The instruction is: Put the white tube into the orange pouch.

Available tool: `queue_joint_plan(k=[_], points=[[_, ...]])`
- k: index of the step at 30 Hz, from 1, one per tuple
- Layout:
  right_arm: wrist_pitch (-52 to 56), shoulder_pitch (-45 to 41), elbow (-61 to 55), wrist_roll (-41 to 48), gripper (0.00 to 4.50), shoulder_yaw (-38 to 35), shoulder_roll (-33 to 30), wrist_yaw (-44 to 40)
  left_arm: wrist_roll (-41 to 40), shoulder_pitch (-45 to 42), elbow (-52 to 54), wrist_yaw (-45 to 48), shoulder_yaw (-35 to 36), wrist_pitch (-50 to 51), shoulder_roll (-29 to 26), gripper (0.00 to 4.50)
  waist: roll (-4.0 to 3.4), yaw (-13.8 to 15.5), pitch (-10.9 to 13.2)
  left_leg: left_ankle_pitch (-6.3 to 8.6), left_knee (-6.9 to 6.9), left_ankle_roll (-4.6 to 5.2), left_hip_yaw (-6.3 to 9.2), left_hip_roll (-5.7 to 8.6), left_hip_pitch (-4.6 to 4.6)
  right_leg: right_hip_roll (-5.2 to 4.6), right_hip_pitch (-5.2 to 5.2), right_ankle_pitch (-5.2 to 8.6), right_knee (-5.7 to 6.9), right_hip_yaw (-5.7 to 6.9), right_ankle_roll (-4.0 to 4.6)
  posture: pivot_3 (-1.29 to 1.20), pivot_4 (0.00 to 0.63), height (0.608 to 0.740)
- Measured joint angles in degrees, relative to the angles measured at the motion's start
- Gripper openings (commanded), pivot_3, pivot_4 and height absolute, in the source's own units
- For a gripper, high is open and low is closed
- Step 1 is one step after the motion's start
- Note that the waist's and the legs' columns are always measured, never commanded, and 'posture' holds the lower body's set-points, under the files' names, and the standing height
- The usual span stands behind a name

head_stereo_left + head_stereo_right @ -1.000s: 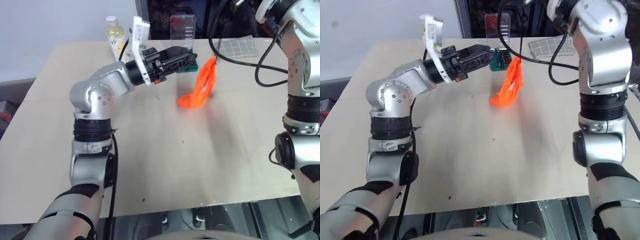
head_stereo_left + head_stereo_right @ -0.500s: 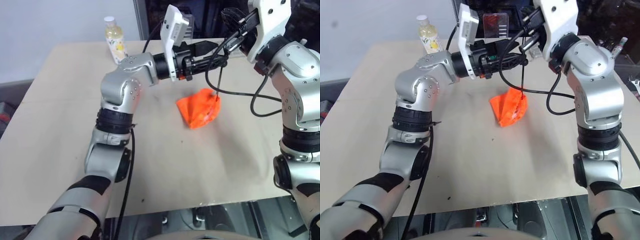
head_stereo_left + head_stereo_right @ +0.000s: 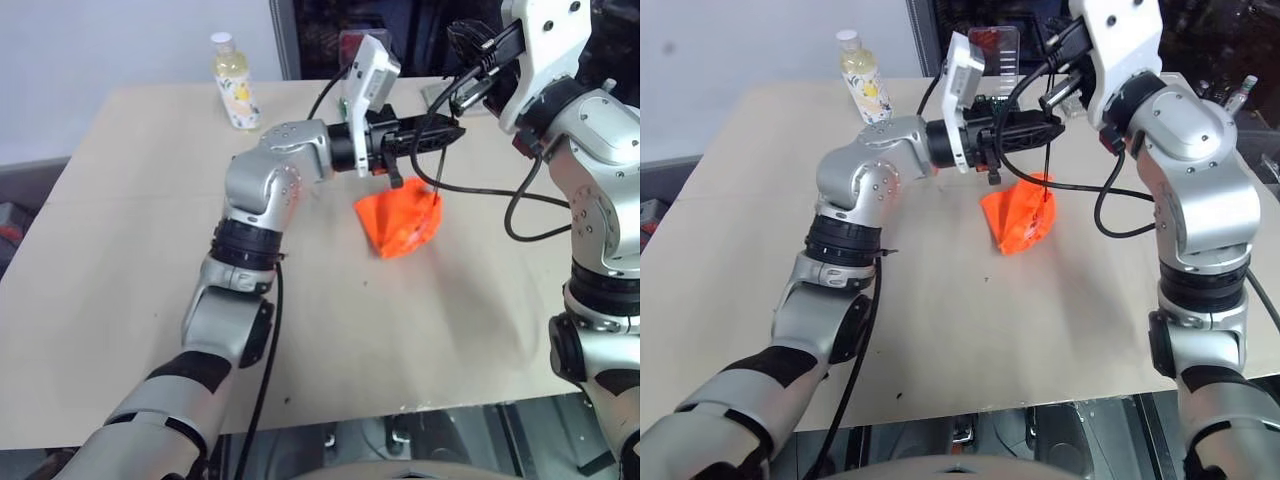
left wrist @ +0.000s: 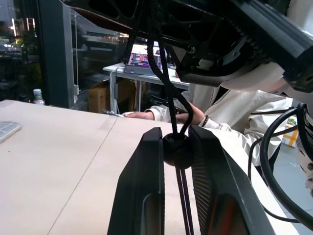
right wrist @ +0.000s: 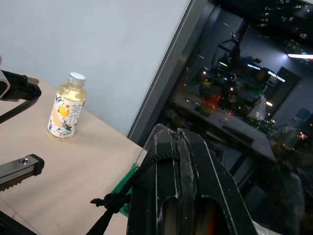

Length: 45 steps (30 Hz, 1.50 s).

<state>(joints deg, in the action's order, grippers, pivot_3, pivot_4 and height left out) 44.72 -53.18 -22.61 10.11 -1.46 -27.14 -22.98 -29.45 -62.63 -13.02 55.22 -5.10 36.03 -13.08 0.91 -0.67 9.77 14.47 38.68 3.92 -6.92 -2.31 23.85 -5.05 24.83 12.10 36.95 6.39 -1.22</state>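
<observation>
Worktop (image 3: 150, 260), pale wood, carried everything. The orange pouch (image 3: 400, 220) sat slumped near its middle, bottom resting on the surface and its top drawn upward by the dark cord (image 3: 1046, 165), so the pouch was part hung, part resting. Right hand (image 5: 178, 147), raised above the pouch, was clenched on the upper end of that cord, probably to keep it taut and the pouch mouth facing up. Left hand (image 4: 177, 149) reached across level from the left and had its two fingers pinched on the cord's round black toggle (image 4: 176, 150), likely to slide it along the cord and loosen the mouth. A yellowish bottle with white cap (image 3: 233, 80) stood at the far edge, well apart from the pouch. White tube: I couldn't place it; whether it lay inside the pouch could not be told.
</observation>
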Motion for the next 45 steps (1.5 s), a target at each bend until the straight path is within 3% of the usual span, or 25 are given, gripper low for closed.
queue_joint_plan(k=[5, 12, 18, 20, 23, 26, 27, 29, 32, 33, 40, 45], points=[[0.1, 0.4, 0.2, 0.2, 0.00, -2.3, 0.4, 2.0, 0.3, 4.3, 1.6, -0.1, -1.2, 1.3, -0.1, 0.21, 0.00, 0.0, 0.0, 0.00, 0.00, 0.00, 0.00, 0.00, -0.01, 0.00, 0.00, 0.00, 0.01, -0.01, 0.00, 0.00, 0.150, 0.740], [-1.6, -3.5, 5.5, 0.0, 0.00, -10.9, -0.3, 8.6, 7.0, 20.2, 5.3, -0.9, -10.0, 0.9, -3.3, 0.21, -0.03, 0.0, 0.0, 0.00, -0.01, 0.00, -0.02, -0.01, 0.00, -0.01, 0.02, 0.00, 0.02, -0.01, 0.01, 0.00, 0.150, 0.740], [-4.0, -3.5, 7.3, -0.4, 0.00, -15.5, -4.7, 10.2, 9.6, 21.7, 5.4, -3.2, -9.8, -0.4, -4.2, 0.21, -0.01, 0.1, 0.0, 0.01, 0.00, 0.01, 0.01, 0.00, -0.02, -0.05, -0.04, 0.00, -0.02, -0.01, 0.01, 0.00, 0.150, 0.740], [-3.1, 1.7, 5.4, 0.1, 0.00, -16.8, -5.6, 9.6, 9.7, 21.7, 5.4, -3.3, -9.2, -1.1, -3.9, 0.21, 0.01, 0.2, 0.0, 0.01, -0.01, 0.01, 0.02, -0.01, -0.01, -0.05, -0.04, 0.00, -0.04, 0.00, 0.01, 0.00, 0.150, 0.740], [0.0, 16.3, 0.6, 1.7, 0.00, -16.7, -6.2, 6.7, 9.1, 21.8, 6.2, -3.3, -7.9, -2.1, -2.9, 0.21, 0.01, 0.5, 0.0, 0.01, -0.03, 0.01, 0.03, 0.00, 0.01, -0.05, -0.05, 0.00, -0.08, 0.00, 0.01, 0.00, 0.150, 0.740], [2.0, 27.5, -2.7, 3.9, 0.74, -16.5, -4.7, 4.8, 7.3, 22.0, 8.2, -2.8, -6.4, -1.6, -2.5, 0.21, -0.05, 0.5, 0.0, 0.00, -0.06, 0.01, -0.01, 0.02, 0.01, -0.05, 0.00, 0.00, -0.04, -0.03, 0.01, 0.00, 0.150, 0.740], [2.1, 30.2, -4.1, 4.2, 1.23, -16.5, -4.4, 4.6, 6.7, 22.1, 8.9, -2.2, -6.2, -1.4, -2.8, 1.25, -0.06, 0.5, 0.0, 0.01, -0.05, 0.01, 0.02, -0.01, -0.03, -0.01, -0.02, 0.01, -0.04, -0.01, 0.00, 0.00, 0.150, 0.740], [1.6, 35.4, -6.3, 4.8, 2.28, -16.3, -3.0, 4.3, 6.2, 22.5, 10.7, 0.0, -6.3, -1.4, -4.2, 2.20, -0.08, 0.2, -0.1, 0.00, -0.04, 0.00, 0.00, -0.03, -0.08, 0.02, -0.04, 0.02, -0.03, -0.04, -0.02, 0.00, 0.150, 0.740], [0.8, 41.2, -7.7, 5.9, 3.45, -15.0, -0.1, 3.8, 6.3, 23.9, 11.8, 1.6, -6.8, -1.6, -6.2, 3.38, -0.09, 0.0, -0.1, 0.00, -0.04, 0.00, 0.04, -0.05, -0.14, 0.04, -0.11, 0.08, -0.04, -0.03, -0.11, 0.00, 0.150, 0.740], [1.0, 43.1, -8.3, 7.1, 3.46, -14.1, 1.7, 3.5, 6.2, 24.5, 11.8, 2.0, -6.7, -1.3, -6.5, 3.84, -0.10, 0.0, -0.1, 0.00, -0.02, 0.00, 0.05, -0.05, -0.13, 0.03, -0.11, 0.08, -0.02, -0.03, -0.13, 0.00, 0.150, 0.740], [8.6, 48.5, -14.3, 16.6, 3.46, -7.2, 3.1, -0.5, 5.8, 24.8, 11.8, 1.8, -6.2, -0.4, -7.4, 3.84, -0.05, 0.2, -0.1, 0.01, 0.07, 0.02, 0.24, -0.04, -0.07, 0.02, -0.17, 0.03, 0.00, -0.02, -0.03, 0.00, 0.150, 0.740], [10.2, 49.0, -12.6, 17.6, 3.46, -1.8, 0.8, -2.6, 6.9, 25.8, 11.8, 1.2, -6.2, -1.9, -8.2, 3.84, -0.05, 0.3, -0.1, 0.02, 0.07, 0.04, 0.22, 0.00, -0.07, 0.01, -0.16, 0.03, -0.02, 0.02, -0.04, 0.00, 0.150, 0.740]])
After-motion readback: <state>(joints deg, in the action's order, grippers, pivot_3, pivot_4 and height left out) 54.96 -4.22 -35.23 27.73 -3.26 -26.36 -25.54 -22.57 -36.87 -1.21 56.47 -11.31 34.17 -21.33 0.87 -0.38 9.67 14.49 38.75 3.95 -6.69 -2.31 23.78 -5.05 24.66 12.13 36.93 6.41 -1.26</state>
